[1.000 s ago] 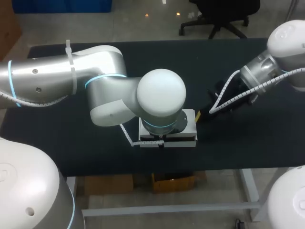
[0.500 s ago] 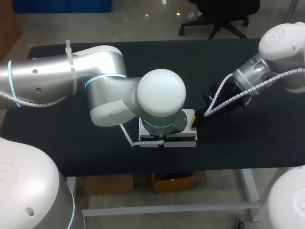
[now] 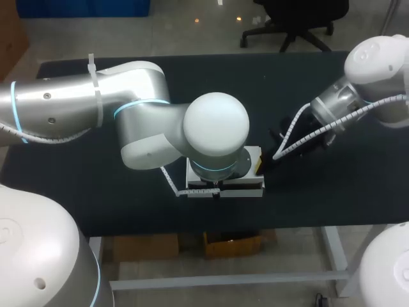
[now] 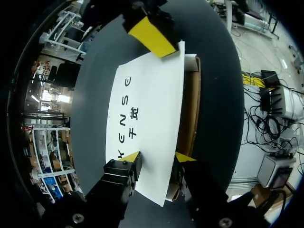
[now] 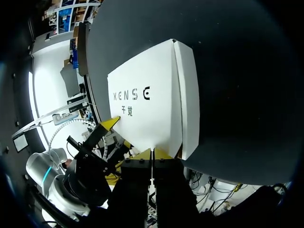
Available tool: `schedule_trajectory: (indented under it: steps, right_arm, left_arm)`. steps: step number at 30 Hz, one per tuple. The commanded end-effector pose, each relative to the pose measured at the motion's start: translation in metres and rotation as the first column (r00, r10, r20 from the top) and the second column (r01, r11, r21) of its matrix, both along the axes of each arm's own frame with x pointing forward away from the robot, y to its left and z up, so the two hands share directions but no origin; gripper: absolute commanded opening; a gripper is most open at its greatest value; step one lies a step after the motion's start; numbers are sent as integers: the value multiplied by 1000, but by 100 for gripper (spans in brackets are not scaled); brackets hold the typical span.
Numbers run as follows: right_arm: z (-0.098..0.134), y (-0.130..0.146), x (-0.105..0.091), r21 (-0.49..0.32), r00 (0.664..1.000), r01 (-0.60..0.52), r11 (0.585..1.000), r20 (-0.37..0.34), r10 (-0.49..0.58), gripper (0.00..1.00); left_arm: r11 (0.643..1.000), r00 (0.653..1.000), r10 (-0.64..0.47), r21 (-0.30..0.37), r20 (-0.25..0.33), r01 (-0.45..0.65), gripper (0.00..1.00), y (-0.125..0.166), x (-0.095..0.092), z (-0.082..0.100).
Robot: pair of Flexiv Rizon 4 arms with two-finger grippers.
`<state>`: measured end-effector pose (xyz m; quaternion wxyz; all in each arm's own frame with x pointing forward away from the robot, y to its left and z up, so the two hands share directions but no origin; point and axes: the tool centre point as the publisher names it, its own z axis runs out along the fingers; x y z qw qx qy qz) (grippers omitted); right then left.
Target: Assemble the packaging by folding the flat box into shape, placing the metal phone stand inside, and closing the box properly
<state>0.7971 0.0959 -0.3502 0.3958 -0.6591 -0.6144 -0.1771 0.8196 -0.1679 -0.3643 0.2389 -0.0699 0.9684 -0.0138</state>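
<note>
Your white box (image 3: 254, 153) sits in the lower middle of the head view on the black table (image 3: 89, 192), mostly hidden under your left arm (image 3: 147, 128). Your left gripper (image 4: 157, 156) is spread, one fingertip on the lid, the other beside its brown edge. Your right gripper (image 5: 152, 153) is clenched empty, its tips touching the box's end.

Black table (image 3: 96, 198) bearing one white box (image 5: 156, 95)
</note>
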Motion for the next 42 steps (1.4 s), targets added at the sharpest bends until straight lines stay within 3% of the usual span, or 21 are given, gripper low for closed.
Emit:
schedule_trajectory:
  steps: [1,42]
  right_arm:
    - [-3,1,1,1,1000,-4,1000,-6,4,0]
    - [-5,0,-1,10,1000,2,1000,-13,-2,0]
  left_arm:
    - [1000,1000,4,2,3,-4,42,-1,0,-1]
    - [999,1000,12,-33,22,-11,46,9,-13,6]
